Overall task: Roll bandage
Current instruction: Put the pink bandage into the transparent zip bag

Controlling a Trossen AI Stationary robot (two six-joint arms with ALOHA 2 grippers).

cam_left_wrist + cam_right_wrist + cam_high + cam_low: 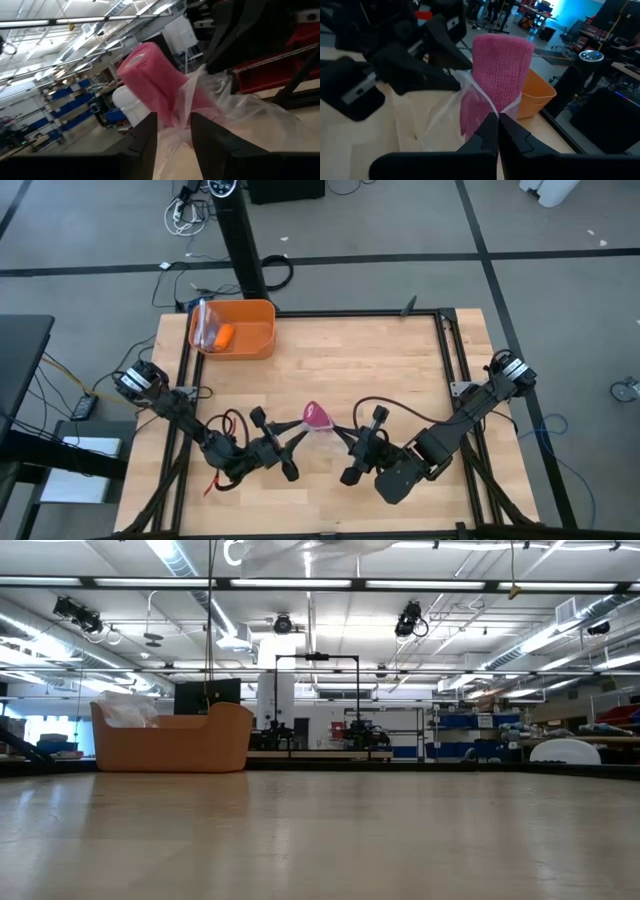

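High view: bandage [318, 417], a pink roll inside a clear plastic bag [325, 432], held above mid-table between left gripper [297, 434] and right gripper [345, 435], the right one pinched shut on bag film, the left one opening.

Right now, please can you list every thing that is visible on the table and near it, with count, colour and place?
bandage: one, magenta-pink roll, mid-table toward the near edge, partly inside the plastic bag, between both grippers.
plastic bag: one, clear, wrapped around the roll's lower part, pinched by the right gripper.
bin: one, orange, far left corner of the table.
small object: one, orange, inside the bin, beside some clear plastic.
table: one, light wood, dark frame.
left gripper: one, dark, partly open at the bag.
right gripper: one, dark, shut on the bag.
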